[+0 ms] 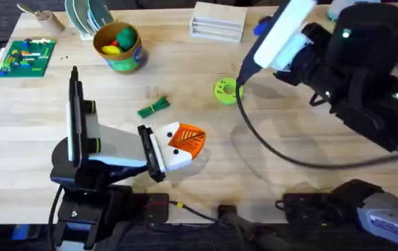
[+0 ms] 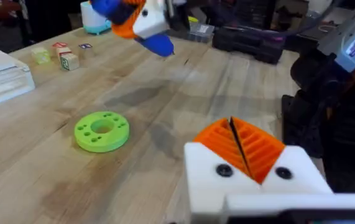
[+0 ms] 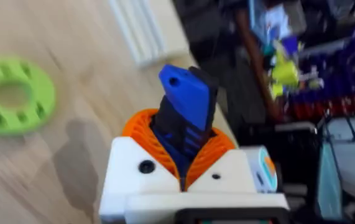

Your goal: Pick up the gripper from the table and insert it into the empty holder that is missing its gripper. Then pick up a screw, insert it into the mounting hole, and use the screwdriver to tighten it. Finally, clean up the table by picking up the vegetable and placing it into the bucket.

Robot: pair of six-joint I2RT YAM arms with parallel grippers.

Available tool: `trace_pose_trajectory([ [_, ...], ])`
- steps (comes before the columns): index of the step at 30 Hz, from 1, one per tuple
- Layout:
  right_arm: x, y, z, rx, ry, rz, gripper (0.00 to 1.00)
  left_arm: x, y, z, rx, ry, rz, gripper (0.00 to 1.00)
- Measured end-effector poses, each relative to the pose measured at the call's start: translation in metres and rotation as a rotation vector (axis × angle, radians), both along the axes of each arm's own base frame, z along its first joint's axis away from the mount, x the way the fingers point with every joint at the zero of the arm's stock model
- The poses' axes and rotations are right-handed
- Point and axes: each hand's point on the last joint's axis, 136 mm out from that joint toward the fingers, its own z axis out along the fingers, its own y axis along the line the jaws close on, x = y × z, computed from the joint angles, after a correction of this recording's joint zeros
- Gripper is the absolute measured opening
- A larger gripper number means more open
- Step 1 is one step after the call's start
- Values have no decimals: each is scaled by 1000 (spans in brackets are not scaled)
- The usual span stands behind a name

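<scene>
Wooden table | vegetable loose | bucket far-left

R gripper clamped on blue screwdriver, orange pads either side. Lime green disc on wood table, approx 10 o'clock from gripper. White slotted block at 12.

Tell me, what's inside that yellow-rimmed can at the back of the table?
The bucket holds toy pieces: a green rounded one on top, with something red and something yellow beside it. Whatever lies beneath them, and the bucket's bottom, is covered.
</scene>
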Motion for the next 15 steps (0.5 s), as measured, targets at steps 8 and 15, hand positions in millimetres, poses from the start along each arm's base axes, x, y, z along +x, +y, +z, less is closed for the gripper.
trace_pose_trajectory([
  [8, 23, -60, -82, -220, 213, -136, 24, 0, 0, 0, 0, 0, 0, 13],
  [15, 21, -64, -140, -311, 363, -112, 33, 0, 0, 0, 0, 0, 0, 13],
])
